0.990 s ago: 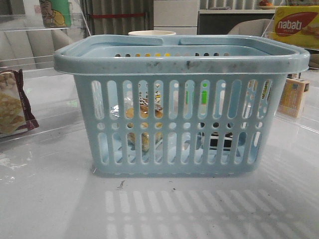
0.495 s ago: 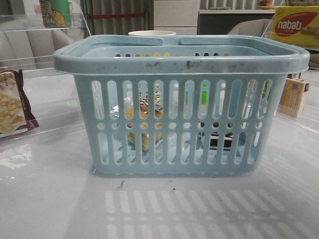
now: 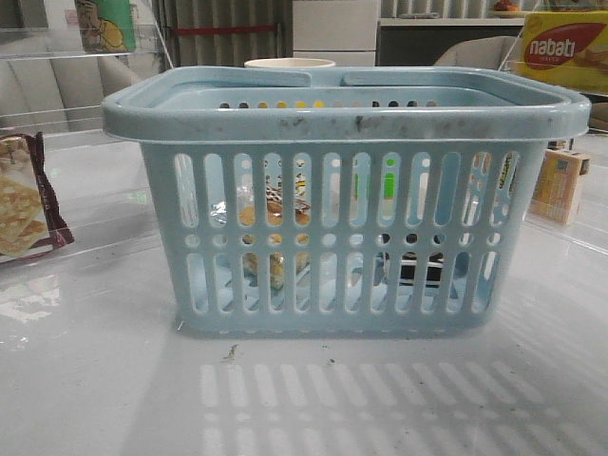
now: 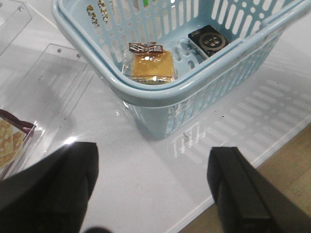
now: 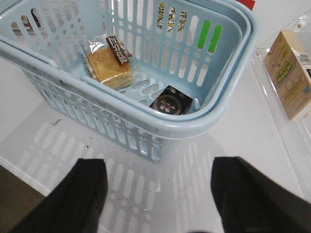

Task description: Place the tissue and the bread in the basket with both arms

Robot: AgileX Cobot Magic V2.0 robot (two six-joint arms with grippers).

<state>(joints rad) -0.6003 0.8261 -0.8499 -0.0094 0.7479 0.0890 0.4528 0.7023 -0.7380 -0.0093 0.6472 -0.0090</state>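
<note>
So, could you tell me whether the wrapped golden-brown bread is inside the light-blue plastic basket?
Inside: the wrapped bread lies on the basket's floor.

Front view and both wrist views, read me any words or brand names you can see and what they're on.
"nabati": yellow and red box, far right.
Bread wrapper's dark label: print too blurred to read.
Tissue packet: pattern unreadable.
Tan carton beside the basket: green print too small to read.
</note>
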